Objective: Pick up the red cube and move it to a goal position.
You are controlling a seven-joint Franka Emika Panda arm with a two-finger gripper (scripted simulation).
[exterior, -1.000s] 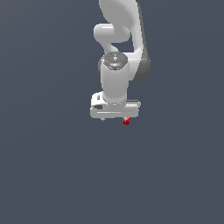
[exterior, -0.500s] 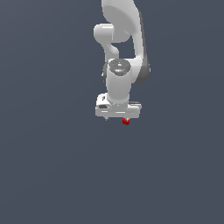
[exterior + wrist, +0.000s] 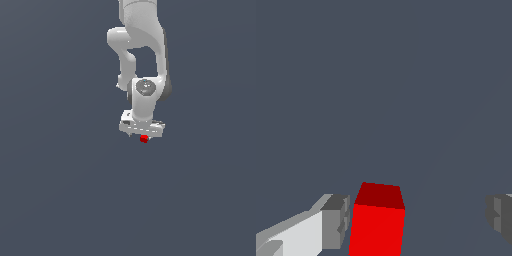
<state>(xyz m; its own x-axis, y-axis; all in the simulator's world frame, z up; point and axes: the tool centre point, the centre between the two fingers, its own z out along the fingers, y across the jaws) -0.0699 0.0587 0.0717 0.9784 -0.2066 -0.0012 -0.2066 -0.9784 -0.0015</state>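
In the wrist view my end effector (image 3: 416, 220) stands released: one grey finger pad (image 3: 336, 221) shows on a white finger in the lower left of the frame, and the other pad sits at the lower right edge, with a wide gap between them. The cube (image 3: 377, 225) stands in that gap, low in the frame and slightly left of centre, just beside the lower-left pad with a thin strip of background showing between them, and far apart from the other pad. Its near face is bright red and its side face a darker red; its lower part runs out of the frame. Behind it lies only a flat, dark grey-blue surface. In the exterior view my end effector (image 3: 142, 136) hangs a little above the middle of the frame, pointing down, with the cube (image 3: 144, 138) showing as a tiny red spot right under its white crossbar. Farther up, my white arm (image 3: 145, 97) rises through its round wrist joint and leaves the frame at the top edge.
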